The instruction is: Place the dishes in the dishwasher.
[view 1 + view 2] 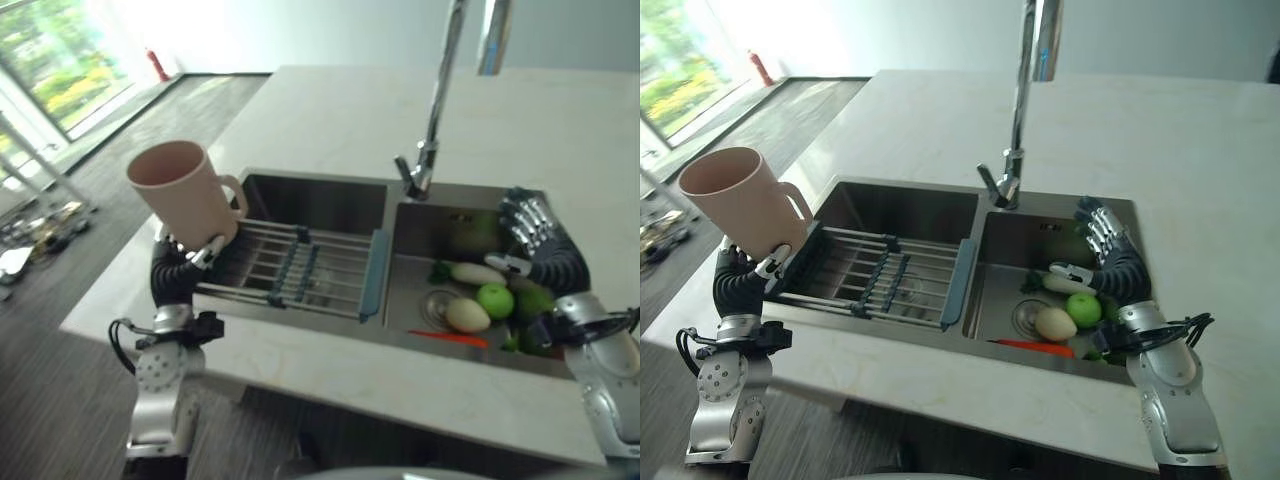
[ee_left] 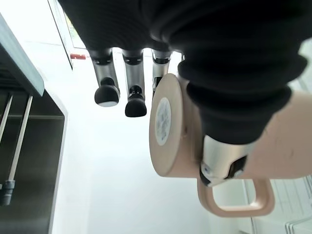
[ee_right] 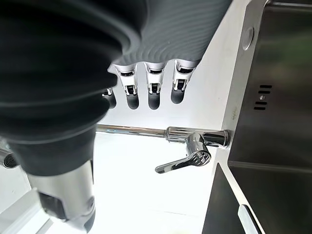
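Observation:
A pink mug [image 1: 181, 192] with a handle is held upright in the air over the counter at the left end of the sink, its mouth tipped a little away from me. My left hand [image 1: 188, 256] grips it from below. In the left wrist view the thumb [image 2: 222, 163] presses on the mug's side [image 2: 170, 131] near the handle, while other fingers [image 2: 107, 92] stick out beside it. My right hand [image 1: 1106, 250] hangs over the right sink basin [image 1: 1035, 240], open with its fingers [image 3: 151, 92] straight and nothing in it.
A slatted drying rack [image 1: 300, 265] spans the left basin. The right basin holds a green apple [image 1: 494, 299], a pale round vegetable [image 1: 467, 315], a white radish [image 1: 477, 273] and a red strip [image 1: 447, 339]. A tall tap [image 1: 432, 120] rises behind the divider. A pale counter [image 1: 330, 110] surrounds the sink.

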{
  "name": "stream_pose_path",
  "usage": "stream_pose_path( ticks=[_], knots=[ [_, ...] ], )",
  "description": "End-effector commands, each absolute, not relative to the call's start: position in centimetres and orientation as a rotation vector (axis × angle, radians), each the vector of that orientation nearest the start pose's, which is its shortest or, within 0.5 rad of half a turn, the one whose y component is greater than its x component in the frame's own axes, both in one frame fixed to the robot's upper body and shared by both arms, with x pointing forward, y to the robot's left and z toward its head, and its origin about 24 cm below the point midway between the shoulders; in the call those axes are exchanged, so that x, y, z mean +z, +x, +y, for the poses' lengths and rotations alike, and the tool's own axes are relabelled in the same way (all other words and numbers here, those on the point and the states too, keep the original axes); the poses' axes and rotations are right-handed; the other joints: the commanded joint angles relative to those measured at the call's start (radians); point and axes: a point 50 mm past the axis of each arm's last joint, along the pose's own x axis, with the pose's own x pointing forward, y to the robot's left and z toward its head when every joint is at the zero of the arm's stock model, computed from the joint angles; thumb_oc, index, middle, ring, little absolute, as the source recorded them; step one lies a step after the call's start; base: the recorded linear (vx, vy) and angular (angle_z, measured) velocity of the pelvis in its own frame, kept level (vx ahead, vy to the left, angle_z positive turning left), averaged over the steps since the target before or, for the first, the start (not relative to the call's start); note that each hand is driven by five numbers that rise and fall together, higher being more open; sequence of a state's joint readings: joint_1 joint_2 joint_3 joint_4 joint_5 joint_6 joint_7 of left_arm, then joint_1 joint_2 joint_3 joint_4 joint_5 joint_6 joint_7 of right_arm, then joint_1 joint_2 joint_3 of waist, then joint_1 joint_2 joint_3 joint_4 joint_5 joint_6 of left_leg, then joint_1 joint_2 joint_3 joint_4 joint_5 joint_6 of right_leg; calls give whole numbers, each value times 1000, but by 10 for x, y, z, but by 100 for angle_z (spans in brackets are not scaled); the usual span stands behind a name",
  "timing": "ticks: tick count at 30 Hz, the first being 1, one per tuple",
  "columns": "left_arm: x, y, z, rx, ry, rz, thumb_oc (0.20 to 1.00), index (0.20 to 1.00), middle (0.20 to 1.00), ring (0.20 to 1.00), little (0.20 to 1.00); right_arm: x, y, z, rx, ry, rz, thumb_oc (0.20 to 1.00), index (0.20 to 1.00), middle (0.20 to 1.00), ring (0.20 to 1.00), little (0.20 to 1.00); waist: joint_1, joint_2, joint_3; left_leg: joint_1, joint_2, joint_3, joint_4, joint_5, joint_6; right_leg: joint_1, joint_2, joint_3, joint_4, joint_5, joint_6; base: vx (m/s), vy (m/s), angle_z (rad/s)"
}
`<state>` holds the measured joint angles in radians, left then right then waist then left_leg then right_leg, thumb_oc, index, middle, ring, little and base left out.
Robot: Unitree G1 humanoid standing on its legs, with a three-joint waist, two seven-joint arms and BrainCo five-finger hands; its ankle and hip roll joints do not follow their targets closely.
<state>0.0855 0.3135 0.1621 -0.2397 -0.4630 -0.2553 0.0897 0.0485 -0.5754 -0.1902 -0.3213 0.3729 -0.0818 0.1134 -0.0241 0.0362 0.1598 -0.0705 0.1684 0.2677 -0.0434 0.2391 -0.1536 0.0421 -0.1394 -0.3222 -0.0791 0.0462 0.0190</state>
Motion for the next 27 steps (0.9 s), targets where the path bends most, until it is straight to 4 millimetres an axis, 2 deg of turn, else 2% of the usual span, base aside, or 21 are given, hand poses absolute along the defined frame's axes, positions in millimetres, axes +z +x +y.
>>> stream_pose_path(
  ticks=[1, 3, 6, 8, 9, 10, 11, 14, 15, 16, 17, 18, 20, 21, 22, 23, 24, 25, 27],
  knots=[
    [174, 220, 244, 106, -115, -720, 200, 200, 200, 200, 200, 188, 223, -246, 75, -244, -594, 1000, 1000, 1000, 1000, 1000, -75, -85, -51, 89, 102, 73, 264, -84, -11, 47, 0, 47, -8, 15, 53, -253, 237, 29],
    [176, 221, 243, 104, -140, -737, 200, 200, 200, 200, 200, 188, 223, -246, 84, -251, -600, 1000, 1000, 1000, 1000, 1000, -87, -79, -55, 111, 121, 73, 275, -97, -14, 36, -4, 32, -8, 22, 52, -233, 314, 70],
    [175, 225, 241, 87, -170, -728, 200, 200, 200, 200, 200, 187, 224, -245, 85, -258, -596, 1000, 1000, 1000, 1000, 1000, -103, -53, -69, 178, 156, 131, 212, -83, -26, 29, -17, -16, -8, 31, 62, -172, 422, 62],
    [172, 225, 240, 87, -170, -715, 200, 200, 200, 200, 200, 188, 225, -245, 86, -258, -594, 1000, 1000, 1000, 1000, 1000, -105, -44, -74, 211, 138, 168, 147, -117, -17, 25, -47, -54, -8, 52, 90, -180, 609, 107],
    [169, 221, 242, 79, -184, -697, 200, 200, 200, 200, 200, 187, 225, -244, 83, -259, -598, 1000, 1000, 1000, 1000, 1000, -93, -43, -66, 239, 110, 195, 112, -188, -4, 7, -112, -91, 0, 101, 147, -156, 590, 156],
    [169, 221, 243, 76, -184, -698, 200, 200, 200, 200, 200, 186, 225, -243, 80, -262, -599, 1000, 1000, 1000, 1000, 1000, -90, -44, -63, 238, 102, 196, 113, -203, 0, 4, -127, -93, 1, 112, 157, -172, 720, 147],
    [169, 221, 243, 63, -187, -691, 200, 200, 200, 200, 200, 185, 226, -240, 67, -267, -608, 1000, 1000, 1000, 1000, 1000, -75, -52, -53, 224, 68, 187, 122, -260, 18, -3, -179, -105, 4, 155, 187, -79, 455, 92],
    [171, 224, 238, 19, -188, -675, 200, 200, 200, 200, 200, 183, 227, -234, 36, -251, -614, 1000, 1000, 1000, 1000, 1000, -41, -64, -32, 193, -10, 134, 160, -330, 45, -16, -267, -125, 25, 230, 206, -54, 500, 82],
    [173, 224, 236, 12, -180, -676, 200, 200, 200, 200, 200, 183, 227, -232, 35, -247, -618, 1000, 1000, 1000, 1000, 1000, -38, -66, -27, 188, -29, 116, 163, -340, 52, -26, -283, -118, 37, 244, 209, -43, 456, 78],
    [174, 225, 234, 8, -174, -678, 200, 200, 200, 200, 200, 182, 226, -230, 41, -247, -620, 1000, 1000, 1000, 1000, 1000, -37, -67, -25, 185, -47, 98, 159, -347, 58, -38, -295, -100, 46, 260, 212, -9, 476, 63],
    [176, 227, 229, -15, -178, -681, 200, 200, 200, 200, 200, 179, 224, -228, 27, -249, -613, 1000, 1000, 1000, 1000, 1000, -48, -65, -23, 179, -78, 48, 149, -348, 71, -53, -289, -18, 65, 262, 208, 14, 480, 57],
    [177, 228, 227, -23, -183, -680, 200, 200, 200, 200, 200, 179, 222, -228, 23, -249, -610, 1000, 1000, 1000, 1000, 1000, -53, -64, -24, 176, -91, 28, 139, -345, 79, -61, -270, 24, 91, 249, 202, 49, 489, 94],
    [176, 229, 225, -51, -196, -669, 200, 200, 200, 200, 200, 179, 218, -233, 26, -234, -608, 1000, 1000, 1000, 1000, 1000, -70, -62, -35, 170, -117, -13, 98, -305, 101, -65, -160, 142, 159, 155, 173, 34, 370, 154],
    [176, 229, 225, -51, -196, -669, 200, 200, 200, 200, 200, 179, 218, -233, 26, -234, -608, 1000, 1000, 1000, 1000, 1000, -70, -62, -35, 170, -117, -13, 98, -305, 101, -65, -160, 142, 159, 155, 173, 123, 430, 138],
    [174, 232, 215, -89, -221, -658, 200, 200, 200, 200, 200, 180, 212, -243, 31, -234, -597, 1000, 1000, 1000, 1000, 1000, -94, -65, -56, 160, -164, -96, 62, -284, 138, -60, 39, 288, 249, 12, 133, 135, 298, 92],
    [174, 232, 214, -87, -221, -656, 200, 200, 200, 200, 200, 180, 212, -244, 35, -233, -595, 1000, 1000, 1000, 1000, 1000, -96, -65, -59, 161, -168, -105, 57, -284, 140, -62, 51, 298, 258, 4, 130, 174, 328, 93],
    [171, 233, 210, -95, -230, -649, 200, 200, 200, 200, 200, 177, 209, -247, 32, -231, -588, 1000, 1000, 1000, 1000, 1000, -106, -69, -66, 162, -182, -139, 41, -277, 149, -72, 98, 346, 275, -7, 114, 54, 31, 169],
    [170, 234, 208, -94, -231, -648, 200, 200, 200, 200, 200, 175, 206, -249, 31, -225, -588, 1000, 1000, 1000, 1000, 1000, -112, -73, -68, 161, -193, -167, 26, -262, 158, -78, 124, 367, 266, -3, 101, 54, 2, 163],
    [171, 235, 205, -101, -236, -654, 200, 200, 200, 200, 200, 173, 204, -249, 38, -212, -598, 1000, 1000, 1000, 1000, 1000, -116, -70, -69, 161, -202, -200, 13, -255, 165, -68, 156, 389, 230, -34, 79, 31, -78, 121]
  ],
)
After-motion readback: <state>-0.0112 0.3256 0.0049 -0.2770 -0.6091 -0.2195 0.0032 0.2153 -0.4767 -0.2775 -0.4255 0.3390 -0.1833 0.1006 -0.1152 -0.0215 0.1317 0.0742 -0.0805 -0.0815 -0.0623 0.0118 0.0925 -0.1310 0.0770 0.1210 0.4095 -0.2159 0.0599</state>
